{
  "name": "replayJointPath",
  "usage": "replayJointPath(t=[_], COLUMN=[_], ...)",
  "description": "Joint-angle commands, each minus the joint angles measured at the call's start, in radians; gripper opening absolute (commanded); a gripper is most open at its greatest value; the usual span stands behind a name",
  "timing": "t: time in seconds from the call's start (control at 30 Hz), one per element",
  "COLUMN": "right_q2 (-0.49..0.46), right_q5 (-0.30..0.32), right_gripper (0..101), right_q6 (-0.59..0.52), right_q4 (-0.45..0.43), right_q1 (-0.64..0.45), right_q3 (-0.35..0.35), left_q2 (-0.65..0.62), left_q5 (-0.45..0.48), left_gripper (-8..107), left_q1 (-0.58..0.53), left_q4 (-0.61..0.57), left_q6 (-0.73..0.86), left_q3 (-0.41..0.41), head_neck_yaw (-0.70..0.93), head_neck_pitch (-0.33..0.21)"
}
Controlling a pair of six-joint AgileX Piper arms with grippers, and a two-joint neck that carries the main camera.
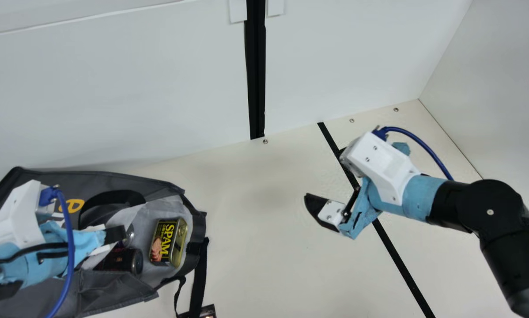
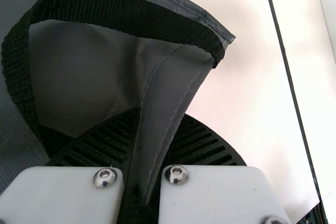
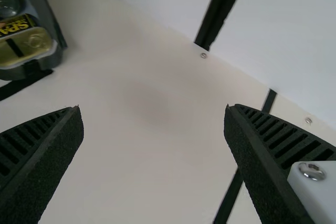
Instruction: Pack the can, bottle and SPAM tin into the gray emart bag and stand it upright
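At the near left, the gray emart bag [image 1: 114,289] lies on its side on the cream table [image 1: 255,229], its mouth facing right. The left gripper [image 1: 115,235] is over it, and in the left wrist view the left gripper [image 2: 146,135] has a fold of the bag pinched between its ribbed fingers, near a black handle loop [image 2: 121,14]. Inside the mouth, a dark cylinder [image 1: 123,260] lies on its side, with a silvery round end [image 1: 130,235] just beside it on the far side; to their right is the SPAM tin [image 1: 168,243], label showing. A black strap [image 1: 200,274] trails from the bag's right edge towards the near side. Well apart, on the right, the right gripper [image 1: 324,174] is above the table, its fingers spread wide with nothing between them.
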Motion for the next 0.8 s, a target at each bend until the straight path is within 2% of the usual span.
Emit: replayJointPath(t=[0.0, 0.43, 0.77], right_q2=[-0.012, -0.084, -0.124], right_q5=[-0.011, -0.033, 0.004], right_gripper=[95, 95, 95], right_q6=[0.046, 0.261, 0.497], right_q4=[-0.04, -0.269, -0.492], right_q1=[-0.012, -0.092, -0.121], right_q3=[-0.002, -0.028, -0.065], left_q2=[0.0, 0.0, 0.0], left_q5=[0.0, 0.0, 0.0], left_gripper=[-8, -8, -8], left_q1=[0.0, 0.0, 0.0], left_q4=[0.0, 0.0, 0.0], left_q6=[0.0, 0.0, 0.0], left_q3=[0.0, 0.0, 0.0], head_neck_yaw=[-0.002, -0.002, -0.002], head_neck_pitch=[-0.023, -0.023, -0.023])
